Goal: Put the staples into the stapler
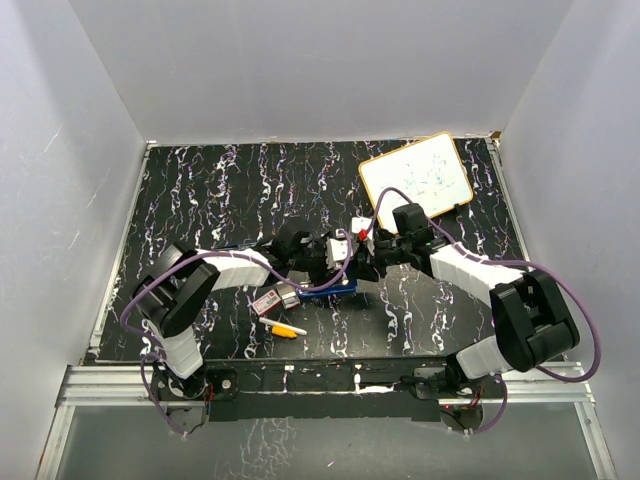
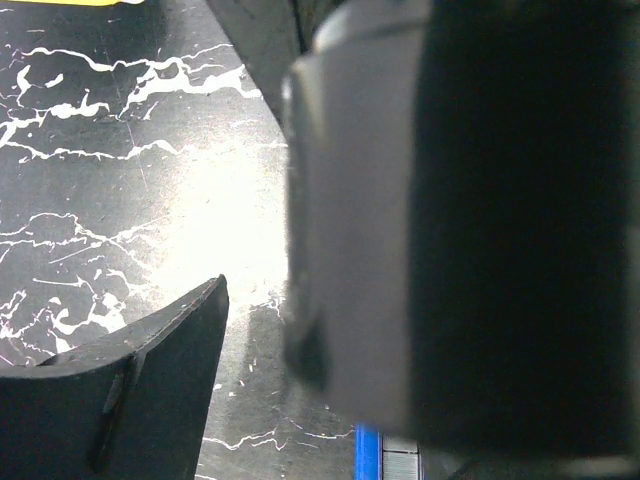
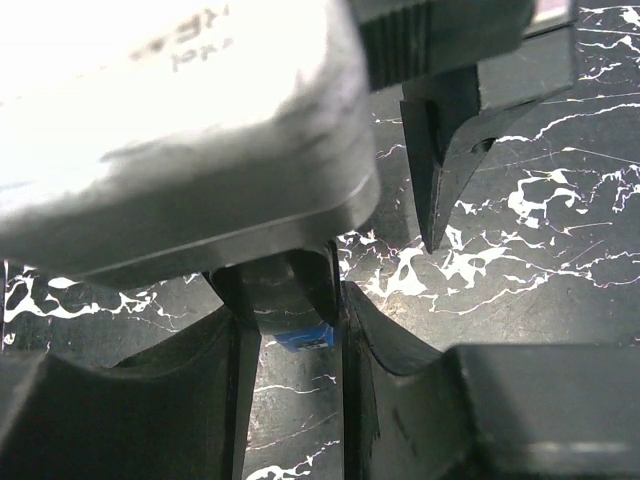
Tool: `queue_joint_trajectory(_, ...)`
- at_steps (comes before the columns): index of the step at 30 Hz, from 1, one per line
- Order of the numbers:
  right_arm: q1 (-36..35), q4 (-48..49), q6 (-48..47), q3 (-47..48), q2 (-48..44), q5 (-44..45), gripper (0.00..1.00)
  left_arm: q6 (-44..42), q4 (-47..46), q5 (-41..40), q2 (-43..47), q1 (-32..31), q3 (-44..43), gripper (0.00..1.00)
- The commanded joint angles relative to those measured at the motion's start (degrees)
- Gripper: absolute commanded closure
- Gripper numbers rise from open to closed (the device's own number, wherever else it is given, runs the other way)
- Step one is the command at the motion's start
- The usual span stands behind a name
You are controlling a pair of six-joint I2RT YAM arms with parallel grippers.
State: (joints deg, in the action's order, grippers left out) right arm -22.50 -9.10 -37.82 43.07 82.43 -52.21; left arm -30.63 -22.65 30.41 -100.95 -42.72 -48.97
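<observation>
Pinching the blue stapler [image 3: 305, 338], the right pincer [image 3: 290, 320]; the left pincer [image 1: 312, 262] partly open.

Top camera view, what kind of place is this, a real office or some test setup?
Probably a lab test cell, not an office: plain white panels box in the black marbled tabletop on three sides, and two cabled robot arms are mounted along a metal rail at its near edge.

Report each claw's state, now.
Left claw: partly open.
Right claw: closed on the stapler.
</observation>
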Motion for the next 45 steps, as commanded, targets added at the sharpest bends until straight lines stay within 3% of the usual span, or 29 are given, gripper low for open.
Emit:
queue_joint_trajectory(1,0.27,-0.39,-1.19,-1.32,-2.01,3.67,0.92,0.14,3.82,0.48,2.88,0.01,1.56,0.34)
queue_joint_trajectory(12,-0.61,0.38,-0.16,-1.82,-1.63,5.50,0.92,3.03,1.08,1.51,4.33,0.40,2.74,0.34)
queue_joint_trajectory(45,-4.03,-0.43,0.71,-1.06,-0.52,10.85,0.92,0.56,0.17,-0.61,8.27,1.40,7.38,0.36)
